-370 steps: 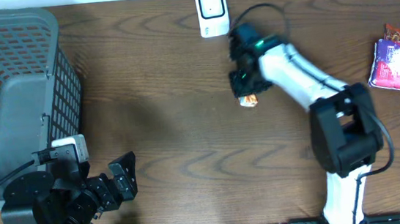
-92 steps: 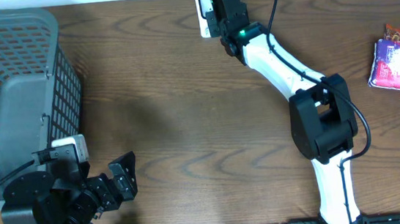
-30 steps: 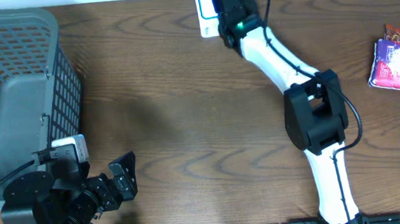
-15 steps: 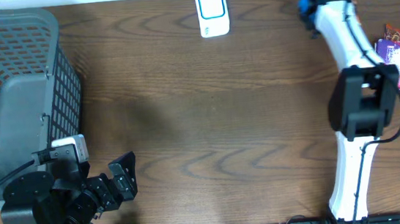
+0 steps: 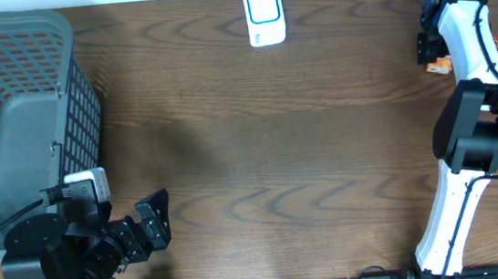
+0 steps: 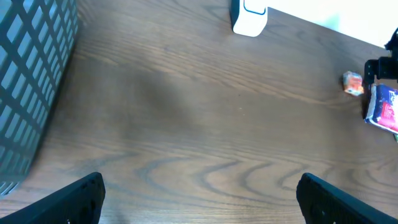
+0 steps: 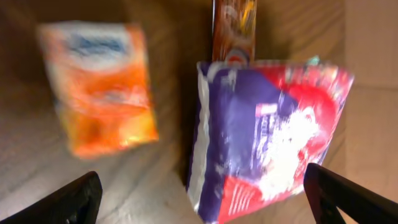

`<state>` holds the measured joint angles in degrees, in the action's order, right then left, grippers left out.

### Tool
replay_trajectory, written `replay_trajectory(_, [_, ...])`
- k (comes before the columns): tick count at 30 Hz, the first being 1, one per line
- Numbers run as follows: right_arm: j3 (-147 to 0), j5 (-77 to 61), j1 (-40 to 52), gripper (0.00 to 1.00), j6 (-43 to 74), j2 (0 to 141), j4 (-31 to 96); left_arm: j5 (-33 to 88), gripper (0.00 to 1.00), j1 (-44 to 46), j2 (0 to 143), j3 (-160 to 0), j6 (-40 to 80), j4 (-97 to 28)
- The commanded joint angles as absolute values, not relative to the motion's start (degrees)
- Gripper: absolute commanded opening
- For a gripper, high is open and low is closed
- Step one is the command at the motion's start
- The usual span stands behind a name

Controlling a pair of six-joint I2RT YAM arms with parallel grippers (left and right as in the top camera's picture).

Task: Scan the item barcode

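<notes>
Orange packet (image 7: 102,87) lying on table (image 5: 258,139) at far right, just left of purple-red bag (image 7: 267,137). R gripper (image 7: 200,190) above both, jaws wide, nothing btwn them. L gripper (image 6: 202,202) at near left, also wide & empty, beside basket (image 5: 0,31). Scanner (image 5: 264,14) at far edge, mid-table, well apart from packet. Third wrapper (image 7: 233,28) by bag's far end, too blurred to ID.

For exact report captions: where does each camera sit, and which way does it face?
Overhead: above, facing down on the brown wooden table; left arm and right arm show.
Left wrist: low, facing across toward the white plastic scanner; left tool shows.
Right wrist: facing down at the small orange packet; right tool shows.
All three share that packet.
</notes>
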<state>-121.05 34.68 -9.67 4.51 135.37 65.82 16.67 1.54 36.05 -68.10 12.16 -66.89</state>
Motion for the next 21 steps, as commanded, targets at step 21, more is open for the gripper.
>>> replay_trajectory(21, [-109.73, 11.42, -5.45, 0.99, 18.15, 90.3, 81.14, 17.5, 0.98, 1.3, 36.07, -68.86, 12.08, -66.87])
